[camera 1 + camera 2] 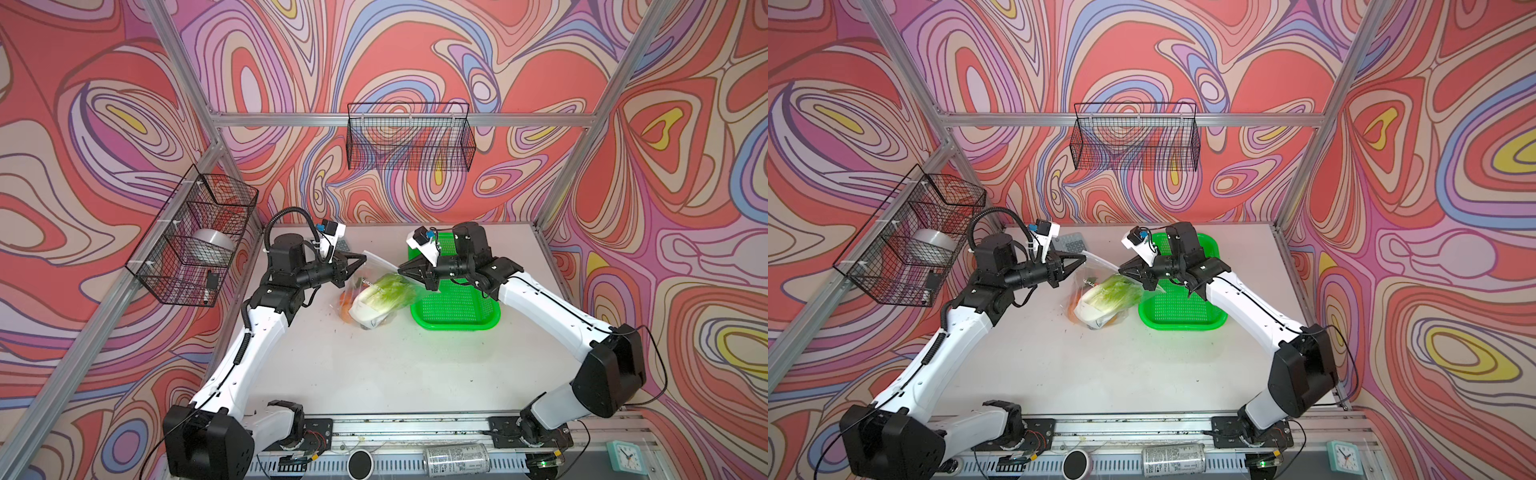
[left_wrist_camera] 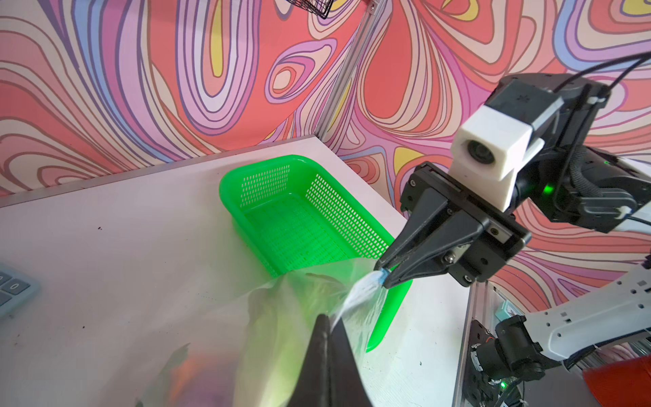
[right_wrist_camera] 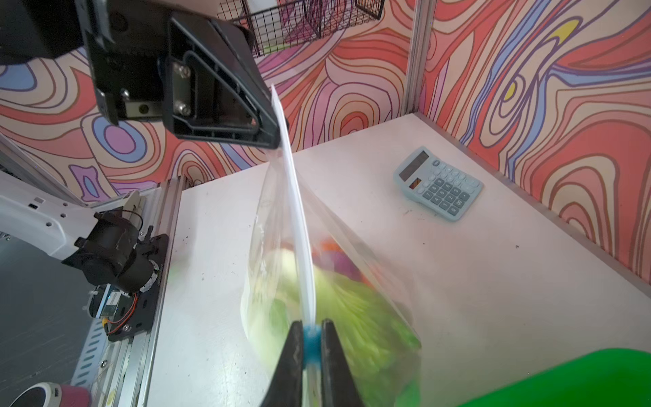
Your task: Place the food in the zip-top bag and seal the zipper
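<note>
Robotics lab test cell: left arm [image 1: 253, 345] and right arm [image 1: 552, 307] bolted to a rail [image 1: 415, 426] at 6 o'clock of a white tabletop [image 1: 374, 370], walled by swirl-printed panels [image 1: 415, 50] on metal framing [image 1: 282, 119]; side wire basket [image 1: 195, 245] at 9 o'clock, back wire basket [image 1: 409, 139] at 12.
</note>
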Available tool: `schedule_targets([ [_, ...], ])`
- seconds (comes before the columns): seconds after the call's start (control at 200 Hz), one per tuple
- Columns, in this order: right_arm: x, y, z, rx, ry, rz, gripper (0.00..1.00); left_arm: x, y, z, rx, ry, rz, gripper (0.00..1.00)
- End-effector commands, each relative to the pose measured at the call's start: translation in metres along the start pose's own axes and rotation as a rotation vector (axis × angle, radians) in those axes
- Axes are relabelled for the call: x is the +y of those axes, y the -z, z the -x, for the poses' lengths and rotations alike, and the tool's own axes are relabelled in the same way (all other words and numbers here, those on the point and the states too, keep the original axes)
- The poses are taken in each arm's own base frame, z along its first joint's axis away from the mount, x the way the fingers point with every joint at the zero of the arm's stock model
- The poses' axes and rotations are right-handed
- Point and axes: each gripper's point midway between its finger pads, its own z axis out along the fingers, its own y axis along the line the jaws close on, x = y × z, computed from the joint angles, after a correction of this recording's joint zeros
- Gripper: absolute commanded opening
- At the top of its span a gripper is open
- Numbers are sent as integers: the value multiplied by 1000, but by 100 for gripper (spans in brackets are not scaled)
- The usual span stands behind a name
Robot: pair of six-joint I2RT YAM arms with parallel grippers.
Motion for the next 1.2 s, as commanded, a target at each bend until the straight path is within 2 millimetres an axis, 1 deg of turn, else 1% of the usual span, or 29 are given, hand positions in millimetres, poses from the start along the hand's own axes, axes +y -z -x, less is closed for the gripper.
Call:
schedule_targets([
  [0.0,-9,11,-31,85,-76,-73,5,12,18,28,-108,-85,100,0],
  [0.255,-9,15,-59,140,-120,-107,4,31,22,25,-114,-71,174,0],
  [0.541,-9,25,-75,182,-136,-149,4,54,33,25,-131,-54,268,0],
  [0.676,-8,29,-84,210,-151,-163,4,62,36,23,-135,-48,298,0],
  [0.901,-6,39,-96,239,-170,-198,4,70,41,23,-145,-43,336,0],
  [1.192,-4,50,-105,269,-183,-238,4,70,41,24,-149,-38,334,0],
])
